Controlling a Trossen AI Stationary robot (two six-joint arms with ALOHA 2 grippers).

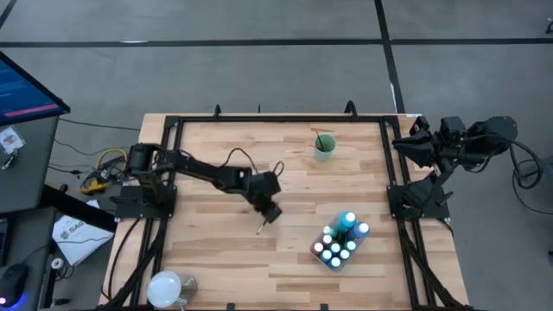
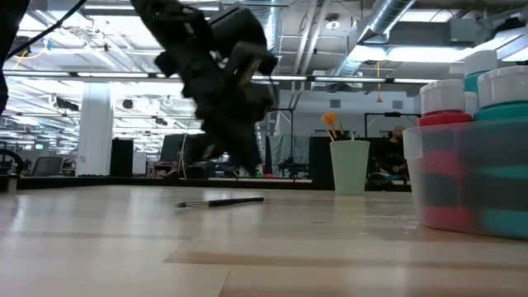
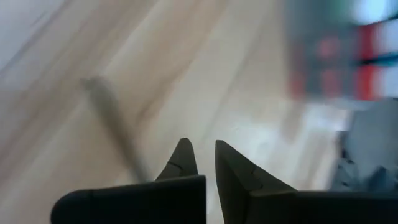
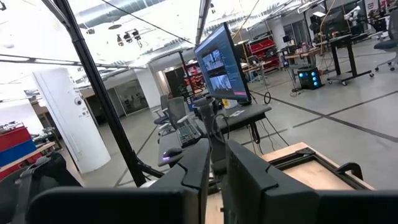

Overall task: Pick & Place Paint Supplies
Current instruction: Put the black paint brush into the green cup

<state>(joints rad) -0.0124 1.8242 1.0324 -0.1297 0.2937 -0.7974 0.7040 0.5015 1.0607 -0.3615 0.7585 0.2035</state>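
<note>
A thin dark paintbrush [image 1: 262, 226] lies flat on the wooden table near its middle; it also shows in the low view [image 2: 219, 201] and, blurred, in the left wrist view [image 3: 115, 124]. My left gripper [image 1: 271, 212] hangs just above the table by the brush's far end, shut and empty [image 3: 200, 152]. Several paint bottles with blue, teal and white caps stand in a clear tub [image 1: 340, 242] at the near right. My right gripper [image 1: 413, 142] waits shut at the table's far right edge.
A pale green cup [image 1: 324, 147] with brushes in it stands at the far middle of the table [image 2: 350, 165]. A black frame [image 1: 259, 118] runs round the table's edges. Bare wood lies between the brush and the tub [image 2: 470, 177].
</note>
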